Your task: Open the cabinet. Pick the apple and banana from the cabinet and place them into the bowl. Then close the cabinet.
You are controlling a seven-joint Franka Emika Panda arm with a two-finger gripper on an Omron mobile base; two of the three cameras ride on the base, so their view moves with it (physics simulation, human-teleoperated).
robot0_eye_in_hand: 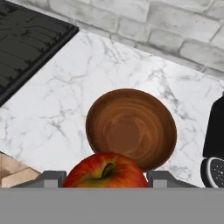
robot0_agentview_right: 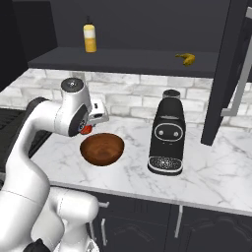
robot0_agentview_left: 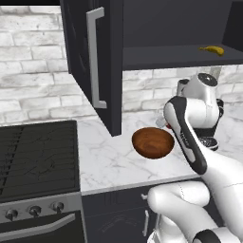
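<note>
Left base view. I log the cabinet (robot0_agentview_left: pixel 95 61) as open: its left door swings out over the counter (robot0_agentview_left: pixel 109 156), handle facing me. The banana (robot0_agentview_left: pixel 212 50) lies on the shelf, far right, not yet picked. The bowl (robot0_agentview_left: pixel 153 142) sits empty on the counter, right of the door's lower edge. My arm's forearm crosses in front of the bowl's right side; a speck of red shows at the wrist, which I take to be the apple (robot0_agentview_left: pixel 162 122).

Right base view. The gripper (robot0_agentview_right: pixel 88 127) hangs just above the bowl's (robot0_agentview_right: pixel 102 148) near-left rim, shut on the apple (robot0_agentview_right: pixel 87 129). The banana (robot0_agentview_right: pixel 185 58) rests on the shelf to the right; a yellow bottle (robot0_agentview_right: pixel 89 38) stands well left of it. The coffee machine (robot0_agentview_right: pixel 166 139) stands right of the bowl, apart from it. The right door (robot0_agentview_right: pixel 231 74) juts out beyond the machine.

Hand view. The apple (robot0_eye_in_hand: pixel 106 171) sits clamped between the fingers (robot0_eye_in_hand: pixel 50 178), with the bowl (robot0_eye_in_hand: pixel 131 128) directly beyond and bare inside. The stove (robot0_eye_in_hand: pixel 26 48) lies far left; the machine's base (robot0_eye_in_hand: pixel 213 170) edges in right.

Tally, as I judge it: opening done, apple in transit; drop, banana and closing remain. Room: clear counter left of the bowl; machine and both door edges bound any lift to the shelf.
</note>
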